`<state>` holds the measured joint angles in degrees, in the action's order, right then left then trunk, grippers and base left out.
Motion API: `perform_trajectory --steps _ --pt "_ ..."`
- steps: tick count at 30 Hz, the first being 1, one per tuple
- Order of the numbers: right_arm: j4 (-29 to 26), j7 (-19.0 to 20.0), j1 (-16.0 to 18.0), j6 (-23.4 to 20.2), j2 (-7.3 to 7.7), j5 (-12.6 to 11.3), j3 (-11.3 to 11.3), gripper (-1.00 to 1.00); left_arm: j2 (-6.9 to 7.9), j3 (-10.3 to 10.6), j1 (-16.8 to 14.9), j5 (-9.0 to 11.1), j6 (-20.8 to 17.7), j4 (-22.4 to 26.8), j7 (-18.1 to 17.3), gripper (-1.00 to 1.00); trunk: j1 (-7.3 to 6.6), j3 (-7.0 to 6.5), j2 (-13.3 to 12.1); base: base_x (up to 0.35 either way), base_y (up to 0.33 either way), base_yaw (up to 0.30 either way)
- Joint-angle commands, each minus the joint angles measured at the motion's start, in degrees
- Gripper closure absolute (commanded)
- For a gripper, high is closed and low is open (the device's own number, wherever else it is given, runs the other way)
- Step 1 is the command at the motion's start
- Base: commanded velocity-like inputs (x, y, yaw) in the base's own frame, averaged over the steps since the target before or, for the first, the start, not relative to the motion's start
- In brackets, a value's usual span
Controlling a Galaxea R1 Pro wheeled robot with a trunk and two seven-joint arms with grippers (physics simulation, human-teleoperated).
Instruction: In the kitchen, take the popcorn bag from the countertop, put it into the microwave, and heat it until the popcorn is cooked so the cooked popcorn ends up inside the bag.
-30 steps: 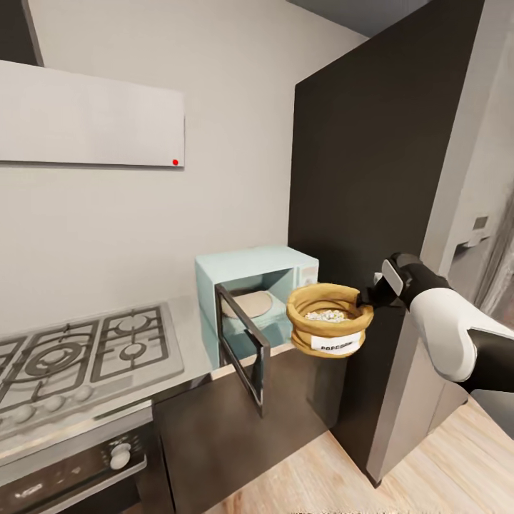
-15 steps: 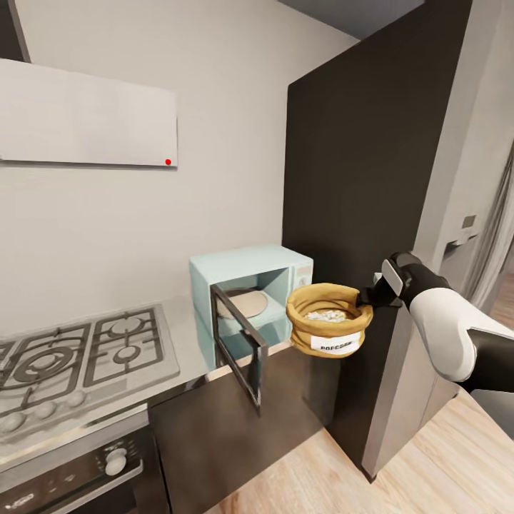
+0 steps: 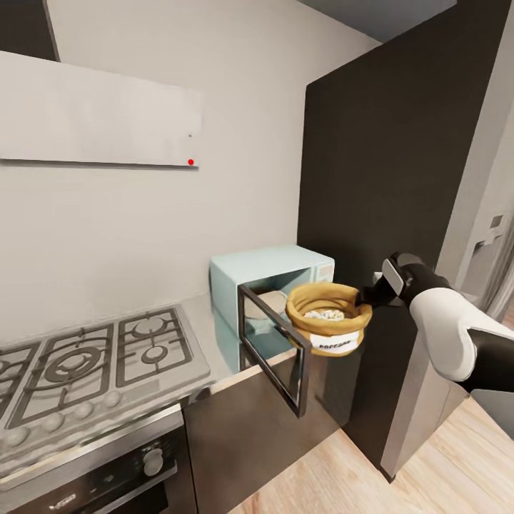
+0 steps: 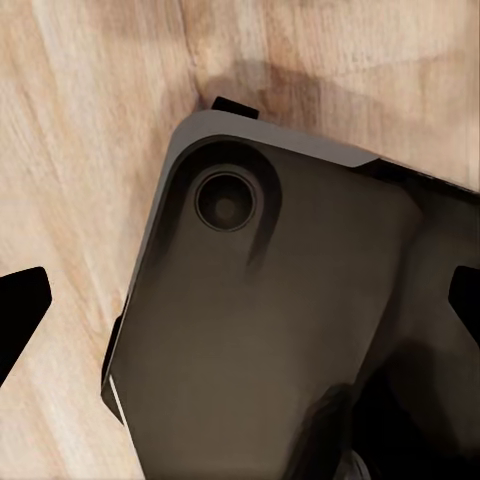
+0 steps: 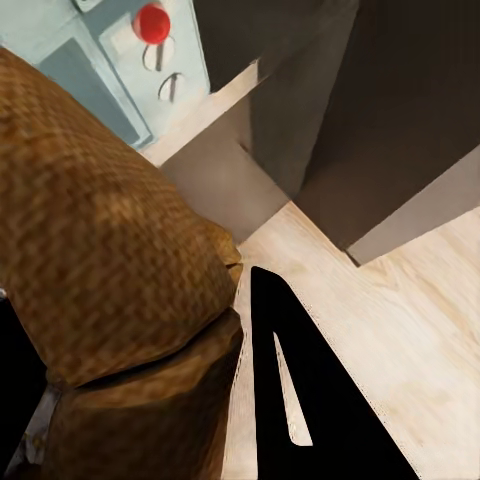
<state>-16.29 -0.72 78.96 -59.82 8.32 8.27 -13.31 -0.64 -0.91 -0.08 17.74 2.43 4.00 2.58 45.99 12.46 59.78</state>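
Centre frame: my right gripper (image 3: 373, 294) jaws grasp the popcorn bag (image 3: 328, 317) rim; it may catch the open microwave (image 3: 275, 293) door, spilling popcorn (image 3: 321, 313).

A grey gas hob (image 3: 86, 364) with dark grates sits flush in the work surface at the left of the head view, a row of round knobs along its front edge. Beneath it is a dark built-in oven (image 3: 107, 478) with pale knobs on its panel, and above it hangs a flat pale extractor hood (image 3: 93, 114) carrying a small red dot (image 3: 190, 162) near its lower right corner. A tall dark-brown cabinet (image 3: 385, 157) rises to the right, standing on the light wood floor (image 3: 343, 478).
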Motion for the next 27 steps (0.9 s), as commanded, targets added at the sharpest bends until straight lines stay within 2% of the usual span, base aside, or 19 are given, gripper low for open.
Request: perform_trajectory --steps 1,4,16,27 --pt "-0.1 -0.1 0.1 -0.2 -0.05 0.3 -1.5 1.00 -0.05 -0.1 0.0 0.2 0.1 0.0 0.1 -1.00 0.01 0.07 0.1 0.000 0.018 0.000" --pt "-0.1 -0.2 0.1 -0.2 0.02 0.4 -3.2 1.00 -0.07 -0.1 0.0 0.2 0.1 0.0 0.2 -1.00 0.01 0.07 0.1 0.000 0.007 0.000" --pt "-0.1 -3.0 0.1 -0.2 -0.03 0.5 -3.4 1.00 -0.03 0.0 0.0 0.2 0.1 0.0 0.2 -1.00 0.01 0.07 0.1 0.009 0.000 0.000" --pt "-0.1 -3.0 0.1 -0.2 -0.58 0.6 -3.2 1.00 -0.06 0.0 0.0 0.1 0.1 0.0 0.0 -1.00 0.01 0.07 0.1 0.307 0.000 0.000"
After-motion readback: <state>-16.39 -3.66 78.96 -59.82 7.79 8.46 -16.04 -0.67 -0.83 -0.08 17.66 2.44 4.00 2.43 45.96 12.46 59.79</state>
